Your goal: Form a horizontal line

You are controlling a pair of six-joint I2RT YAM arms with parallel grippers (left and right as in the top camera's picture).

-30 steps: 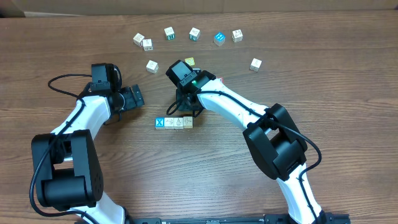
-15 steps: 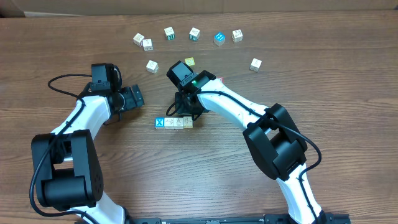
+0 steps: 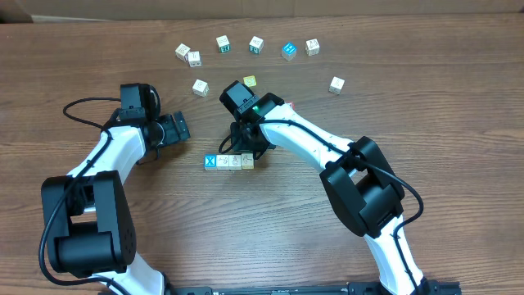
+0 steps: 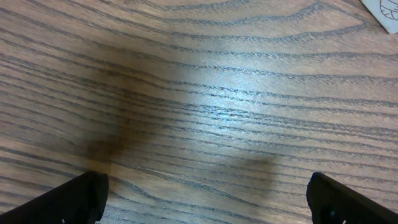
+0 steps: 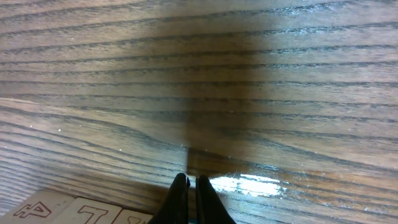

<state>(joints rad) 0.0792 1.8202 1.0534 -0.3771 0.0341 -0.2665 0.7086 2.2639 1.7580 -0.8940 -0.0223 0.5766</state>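
- Row [image 3: 228, 161] of 4 letter cubes lies on the table [image 3: 458, 164] between the 2 arms, running straight across, the cubes side by side with no gaps that I can see.
- The blue X cube [image 3: 210, 162] sits at the end nearest the left arm. The other 3 look pale cream to tan from above, and I cannot make out their face colours.
- The right claw [image 3: 243, 147] is clenched with nothing in it, pointing down at the table just behind the row. Its wrist camera shows the 2 fingers [image 5: 179, 193] pressed together, with cube tops at the lower left edge. Whether it touches them I cannot tell.
- The left claw [image 3: 180, 128] is spread wide and grasps nothing. It sits off to the side of the row and apart from it, with bare wood showing between its fingertips.
- Further back, loose cubes [image 3: 223, 43] are scattered in an arc, a bright blue cube [image 3: 288, 51] among them. A yellow-green cube [image 3: 250, 81] sits just behind the right wrist.
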